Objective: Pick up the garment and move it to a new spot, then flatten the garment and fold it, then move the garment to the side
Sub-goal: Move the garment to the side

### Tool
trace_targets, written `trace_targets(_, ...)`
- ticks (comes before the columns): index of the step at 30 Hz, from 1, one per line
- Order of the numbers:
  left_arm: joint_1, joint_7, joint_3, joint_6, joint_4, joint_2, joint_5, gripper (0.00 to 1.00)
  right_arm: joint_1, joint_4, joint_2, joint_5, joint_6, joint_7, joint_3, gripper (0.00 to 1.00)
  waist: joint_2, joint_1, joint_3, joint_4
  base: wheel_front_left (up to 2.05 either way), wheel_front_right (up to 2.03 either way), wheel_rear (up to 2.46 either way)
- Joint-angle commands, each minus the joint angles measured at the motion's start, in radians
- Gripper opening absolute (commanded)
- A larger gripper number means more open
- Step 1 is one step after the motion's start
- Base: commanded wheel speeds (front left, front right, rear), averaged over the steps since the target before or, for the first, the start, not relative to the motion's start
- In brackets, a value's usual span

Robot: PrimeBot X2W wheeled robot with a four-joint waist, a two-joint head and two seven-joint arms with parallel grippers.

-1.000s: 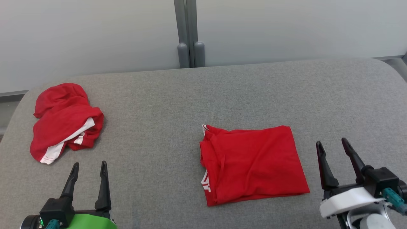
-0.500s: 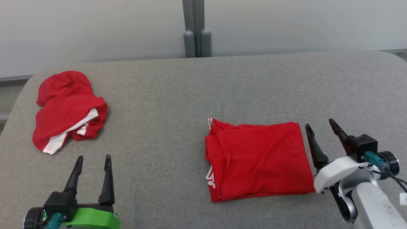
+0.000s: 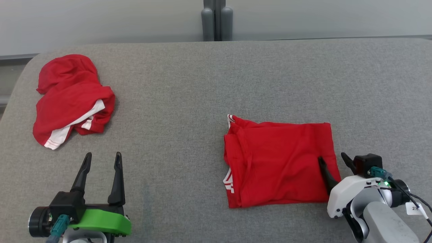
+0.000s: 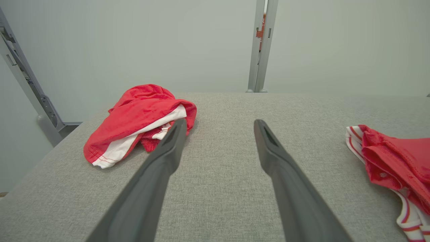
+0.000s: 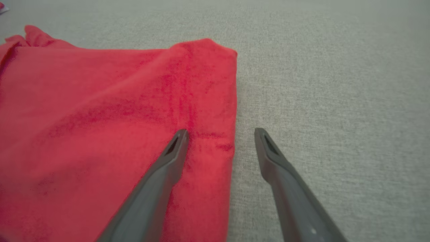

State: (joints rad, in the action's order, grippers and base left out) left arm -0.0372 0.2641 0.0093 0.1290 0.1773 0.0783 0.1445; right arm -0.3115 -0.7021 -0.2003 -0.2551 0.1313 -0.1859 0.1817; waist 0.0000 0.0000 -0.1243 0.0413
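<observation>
A folded red garment (image 3: 280, 162) with white trim lies flat on the grey table, right of centre; its right edge fills the left of the right wrist view (image 5: 111, 117). My right gripper (image 3: 332, 158) (image 5: 221, 132) is open and straddles that right edge, one finger over the cloth, the other over bare table. My left gripper (image 3: 103, 156) (image 4: 218, 122) stands open over bare table at the lower left, holding nothing. The garment's striped left end (image 4: 396, 168) shows at the right of the left wrist view.
A second red garment (image 3: 69, 99) (image 4: 139, 119) with white trim lies crumpled at the table's far left. The grey table (image 3: 202, 84) ends at a pale wall with a grey post (image 3: 217, 20) behind. The table's left edge (image 4: 40, 161) is rounded.
The head camera has tilted down and turned, shifting the scene. My right gripper has moved in over the folded garment's right edge; it stood beside it before. The left gripper has kept its place.
</observation>
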Motion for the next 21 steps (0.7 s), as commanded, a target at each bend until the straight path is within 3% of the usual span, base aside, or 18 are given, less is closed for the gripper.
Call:
trace_targets(1,-0.017,0.000,0.000,0.003,0.003,0.002,0.008,1.00,-0.013,-0.020,0.000,-0.010,-0.001,0.000,0.010,1.00,0.0000,0.0000,-0.012,0.003,0.00,0.00,0.00)
trace_targets(4,-0.023,0.000,-0.002,0.003,0.005,0.000,0.007,1.00,-0.024,-0.066,0.012,-0.026,-0.001,-0.003,0.046,1.00,0.0000,0.0000,-0.022,0.004,0.00,0.00,0.00)
trace_targets(6,-0.027,0.000,-0.002,0.003,0.007,-0.002,0.009,1.00,-0.033,-0.085,0.013,-0.036,0.000,-0.007,0.070,0.00,0.0000,0.0000,-0.026,0.002,0.00,0.00,0.00)
trace_targets(15,-0.043,0.000,-0.015,0.003,0.016,-0.007,0.013,1.00,-0.154,-0.115,-0.030,-0.076,-0.002,-0.027,0.137,0.00,0.0000,0.0000,-0.038,-0.011,0.00,0.00,0.00)
trace_targets(21,-0.079,0.000,-0.044,0.003,0.002,-0.011,0.014,1.00,-0.290,-0.123,-0.106,-0.090,-0.002,-0.001,0.184,0.00,0.0000,0.0000,-0.099,-0.020,0.00,0.00,0.00)
